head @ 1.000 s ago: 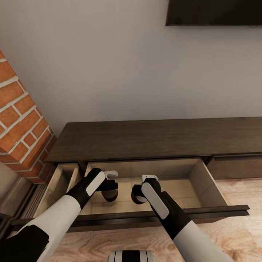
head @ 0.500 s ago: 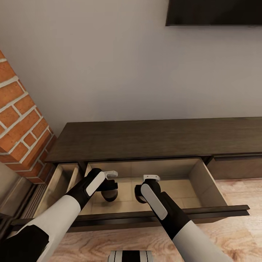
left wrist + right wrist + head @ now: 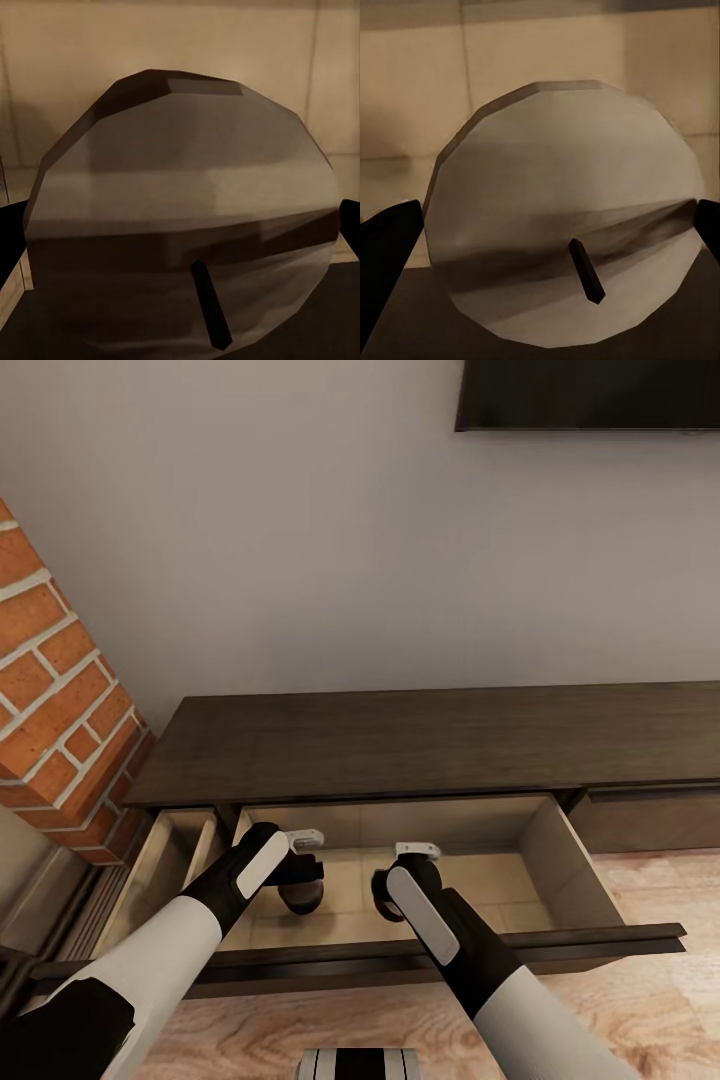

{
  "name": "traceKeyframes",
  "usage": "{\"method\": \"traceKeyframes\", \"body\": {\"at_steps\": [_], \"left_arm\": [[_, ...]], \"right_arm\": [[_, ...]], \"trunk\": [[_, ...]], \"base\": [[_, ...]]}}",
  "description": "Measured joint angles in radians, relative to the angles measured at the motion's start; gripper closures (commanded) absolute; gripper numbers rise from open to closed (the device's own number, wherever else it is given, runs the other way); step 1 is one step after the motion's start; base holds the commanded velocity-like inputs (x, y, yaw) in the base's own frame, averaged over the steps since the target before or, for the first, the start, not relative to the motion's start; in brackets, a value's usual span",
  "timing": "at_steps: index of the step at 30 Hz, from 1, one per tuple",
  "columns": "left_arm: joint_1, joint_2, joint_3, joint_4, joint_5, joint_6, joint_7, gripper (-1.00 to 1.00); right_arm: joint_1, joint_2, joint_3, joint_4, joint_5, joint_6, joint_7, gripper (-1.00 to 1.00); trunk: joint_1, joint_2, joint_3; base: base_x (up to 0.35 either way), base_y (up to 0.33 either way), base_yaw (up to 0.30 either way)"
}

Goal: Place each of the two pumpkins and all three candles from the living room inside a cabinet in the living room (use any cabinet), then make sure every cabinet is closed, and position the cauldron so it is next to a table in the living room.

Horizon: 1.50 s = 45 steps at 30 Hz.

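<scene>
The long low dark brown wooden cabinet [image 3: 420,745] stands against the far wall with its wide middle drawer [image 3: 560,860] pulled out toward the robot, pale beige inside, and a narrower compartment open at its left. Both arms reach down into that drawer. The left pincer [image 3: 300,885] grasps a stubby grey-brown faceted candle with a dark wick [image 3: 180,217], its fingers at either flank of the wax; the right pincer [image 3: 392,895] likewise grasps a second, pale tan candle [image 3: 566,214]. Both candles hang inside the drawer, near its floor, not visibly released. I judge two candles are all but stowed; the third candle, both pumpkins, closing the drawers and moving the cauldron seem to remain.
</scene>
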Motion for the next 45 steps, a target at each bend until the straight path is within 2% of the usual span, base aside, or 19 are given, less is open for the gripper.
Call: {"method": "traceKeyframes", "body": {"at_steps": [14,15,25,26,45], "left_arm": [[0.0,0.0,-0.003,-0.001,0.0,-0.018,-0.004,1.0],[0.0,0.0,-0.003,-0.001,0.0,-0.019,-0.004,1.0],[0.0,0.0,-0.003,-0.001,0.0,-0.022,-0.004,1.0],[0.0,0.0,-0.003,-0.001,-0.001,-0.022,-0.003,-1.0],[0.0,0.0,-0.018,0.0,-0.002,-0.023,-0.004,-1.0]], "right_arm": [[-0.004,0.0,0.001,0.027,0.0,-0.037,0.007,1.0],[-0.004,0.0,0.0,0.027,0.0,-0.037,0.007,-1.0],[-0.004,0.0,0.001,0.03,0.0,-0.038,0.01,-1.0],[-0.004,0.0,0.001,0.03,0.0,-0.038,0.01,-1.0],[-0.004,0.0,-0.001,0.03,-0.001,-0.039,0.011,-1.0]], "trunk": [[0.0,0.0,0.0],[0.0,0.0,0.0],[0.0,0.0,0.0],[0.0,0.0,0.0],[0.0,0.0,0.0]], "base": [[0.0,0.0,0.0],[0.0,0.0,0.0],[0.0,0.0,0.0],[0.0,0.0,0.0],[0.0,0.0,0.0]]}}
